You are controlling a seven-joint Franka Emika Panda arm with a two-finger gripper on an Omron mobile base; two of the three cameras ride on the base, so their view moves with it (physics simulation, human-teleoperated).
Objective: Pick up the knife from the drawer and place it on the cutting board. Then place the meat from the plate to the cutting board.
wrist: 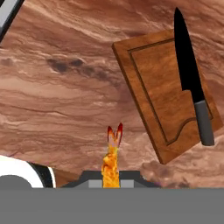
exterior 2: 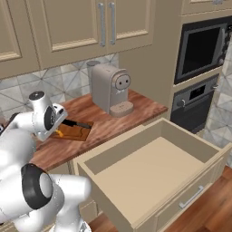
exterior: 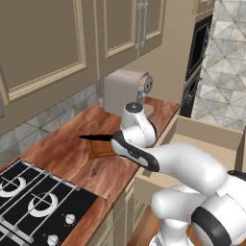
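You have the meat (wrist: 112, 164) pinched between the tips of the end effector (wrist: 112, 175), an orange-yellow strip standing up from the bottom centre of the hand view, so the step in hand is carrying it over to the cutting board (wrist: 164, 94) and setting it down. In that view the board lies at about two o'clock from the meat, with bare counter (wrist: 57, 83) directly beneath the hand; judge your travel so the meat ends up over the open inner face of the board rather than its grooved rim. The knife (wrist: 190, 74) already rests along the board's far side, its long axis running nearly straight from six to twelve o'clock in the hand view, black point toward twelve and handle toward six, overhanging the notched corner. Aim for the board's clear half at the nine o'clock side of the blade, lower until the meat is close to the wood, and only then let go, or the lump may roll off. The drawer (exterior 2: 149, 167) stands open.
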